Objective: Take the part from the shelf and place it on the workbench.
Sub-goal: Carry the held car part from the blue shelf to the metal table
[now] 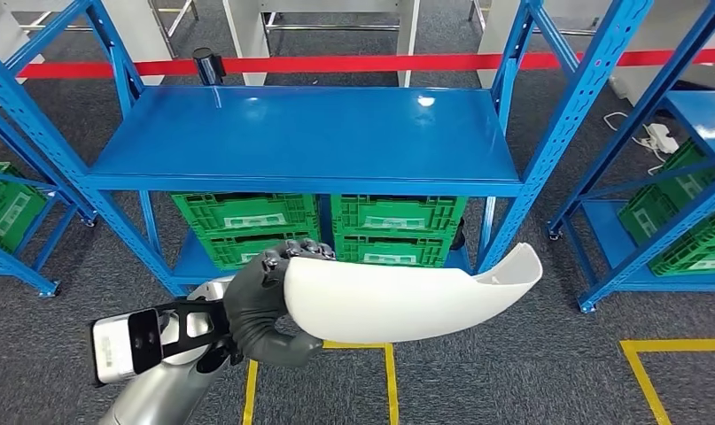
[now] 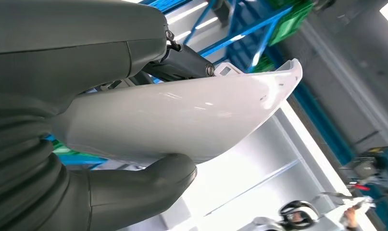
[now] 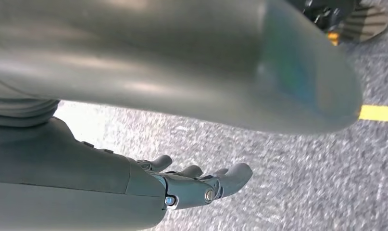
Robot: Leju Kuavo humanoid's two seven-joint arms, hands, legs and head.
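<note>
My left hand (image 1: 263,305) grips one end of a long, curved white part (image 1: 407,297), fingers over its top edge and thumb beneath. The part sticks out to the right, level, in front of the blue shelf (image 1: 309,133), whose top board is bare. Close up in the left wrist view, the white part (image 2: 182,115) lies between my thumb (image 2: 148,185) and the darker fingers (image 2: 182,62). My right hand (image 3: 192,183) hangs over grey carpet, fingers apart and holding nothing.
Green crates (image 1: 247,226) fill the shelf's lower level, with more on the racks at left (image 1: 3,204) and right (image 1: 690,221). A red barrier tape (image 1: 380,62) runs behind the shelf. Yellow floor lines (image 1: 389,372) mark the grey carpet.
</note>
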